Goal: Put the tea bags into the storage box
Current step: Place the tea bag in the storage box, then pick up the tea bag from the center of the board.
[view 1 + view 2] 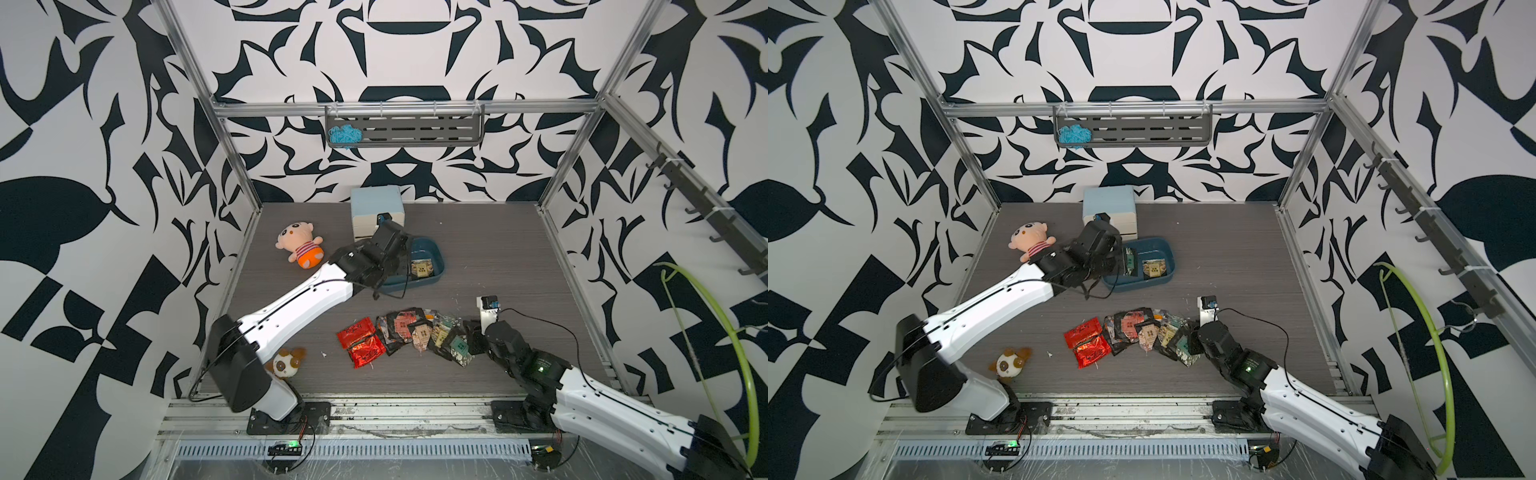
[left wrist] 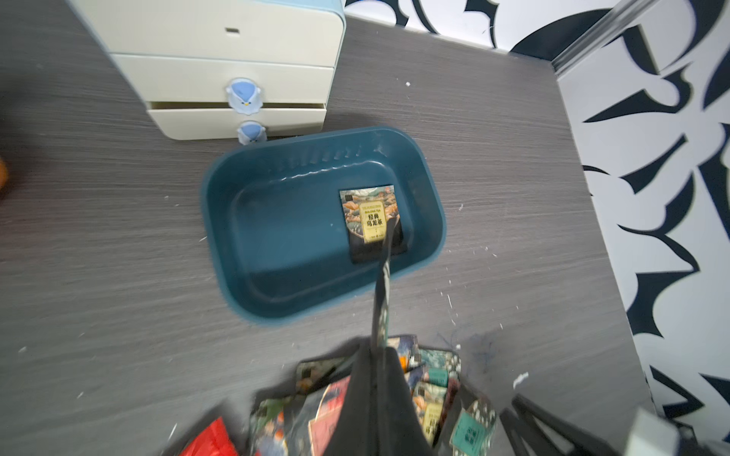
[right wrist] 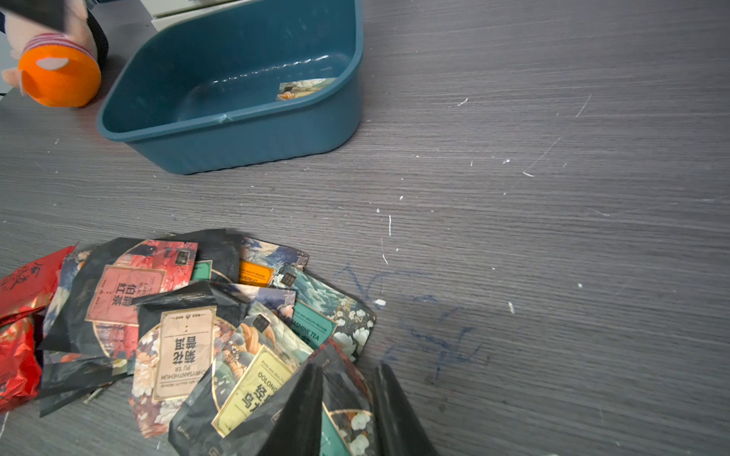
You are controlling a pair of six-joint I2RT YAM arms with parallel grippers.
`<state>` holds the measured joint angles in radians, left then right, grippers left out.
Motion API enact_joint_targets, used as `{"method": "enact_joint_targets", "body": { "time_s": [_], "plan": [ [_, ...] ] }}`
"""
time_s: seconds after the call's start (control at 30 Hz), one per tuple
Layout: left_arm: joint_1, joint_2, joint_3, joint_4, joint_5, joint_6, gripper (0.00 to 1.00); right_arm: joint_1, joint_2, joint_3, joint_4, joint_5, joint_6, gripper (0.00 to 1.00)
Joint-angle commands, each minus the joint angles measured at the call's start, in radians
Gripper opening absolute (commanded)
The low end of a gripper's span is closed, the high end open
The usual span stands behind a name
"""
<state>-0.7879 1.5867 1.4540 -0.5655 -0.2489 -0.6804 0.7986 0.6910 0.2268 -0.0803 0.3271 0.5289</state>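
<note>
The teal storage box (image 1: 438,259) (image 1: 1169,249) (image 2: 221,237) (image 3: 237,146) stands mid-table with one yellow-labelled tea bag (image 1: 423,268) (image 1: 1153,269) (image 2: 369,221) lying flat inside. My left gripper (image 2: 381,347) (image 1: 1121,262) hangs over the box's left end, shut on a green-labelled tea bag (image 1: 1130,262), which shows edge-on (image 2: 382,292) in the left wrist view. The other tea bags (image 1: 419,332) (image 1: 1142,332) (image 3: 189,335) lie in an overlapping row nearer the front, with red foil ones (image 1: 361,340) at its left. My right gripper (image 3: 347,369) (image 1: 471,332) is down at the row's right end, jaws apart astride a dark sachet's corner.
A pale blue-and-white drawer cabinet (image 1: 376,212) stands right behind the box. A plush doll (image 1: 299,245) lies left of it, and a small plush animal (image 1: 286,361) lies beside the left arm's base. A wall rack (image 1: 403,129) holds blue yarn.
</note>
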Motion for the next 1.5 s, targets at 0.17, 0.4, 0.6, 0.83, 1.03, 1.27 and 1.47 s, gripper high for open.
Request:
{"method": "enact_joint_targets", "body": {
  "time_s": [0.17,0.4,0.6,0.83,1.03,1.27,1.47],
  "plan": [
    [0.085,0.261,0.183,0.02,0.101,-0.009,0.0,0.004,0.015,0.026,0.023,0.018,0.012,0.27],
    [0.12,0.378,0.214,0.057,0.161,-0.045,0.0,0.005,0.035,0.031,0.031,0.01,0.01,0.27],
    [0.136,0.429,0.198,0.072,0.192,-0.068,0.0,0.004,0.05,0.034,0.032,0.007,0.01,0.27],
    [0.163,0.435,0.142,0.059,0.184,-0.088,0.03,0.005,0.061,0.038,0.035,0.006,0.008,0.27],
    [0.174,0.363,0.055,0.07,0.15,-0.075,0.24,0.005,0.071,0.04,0.04,0.003,0.007,0.28],
    [0.178,0.233,0.009,0.008,0.07,-0.026,0.44,0.005,0.079,0.042,0.045,0.006,0.003,0.29],
    [0.176,0.041,-0.111,0.012,0.091,-0.015,0.5,0.005,0.082,0.044,0.042,-0.001,0.002,0.29]
  ]
}}
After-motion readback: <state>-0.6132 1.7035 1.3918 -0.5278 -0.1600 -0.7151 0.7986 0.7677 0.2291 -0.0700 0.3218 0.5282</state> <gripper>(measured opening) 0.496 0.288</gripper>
